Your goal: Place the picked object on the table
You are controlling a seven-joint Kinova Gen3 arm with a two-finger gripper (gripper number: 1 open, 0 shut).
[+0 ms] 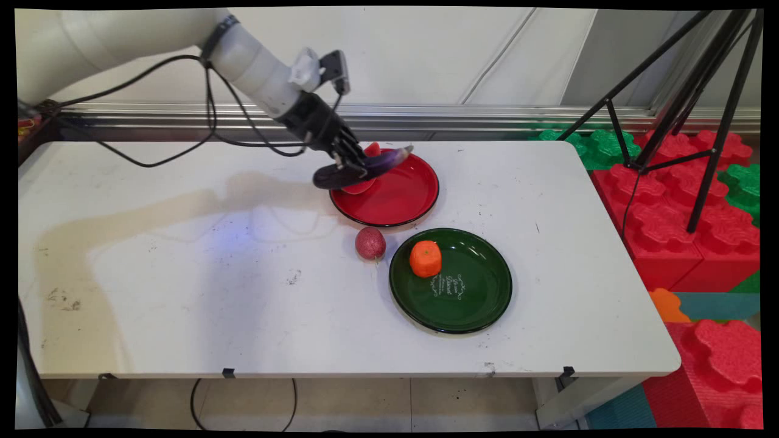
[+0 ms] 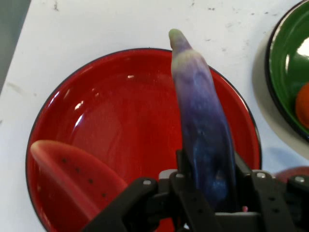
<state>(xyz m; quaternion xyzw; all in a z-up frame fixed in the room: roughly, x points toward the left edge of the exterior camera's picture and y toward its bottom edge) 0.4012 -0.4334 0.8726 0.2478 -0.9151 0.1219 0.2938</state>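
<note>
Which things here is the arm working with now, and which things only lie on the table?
In use:
tool, shut on the eggplant
red plate under it
watermelon slice on that plate

Lying about:
green plate
orange fruit on it
dark red fruit

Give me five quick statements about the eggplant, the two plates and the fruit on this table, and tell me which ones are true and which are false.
1. The gripper is shut on the purple eggplant. True.
2. The eggplant is held above the green plate. False: it hangs over the red plate.
3. A watermelon slice lies in the red plate. True.
4. The orange fruit sits on the bare table. False: it sits in the green plate, toward its left side.
5. The small dark-red round fruit lies in the red plate. False: it lies on the white table, between the two plates and left of the green one.
</note>
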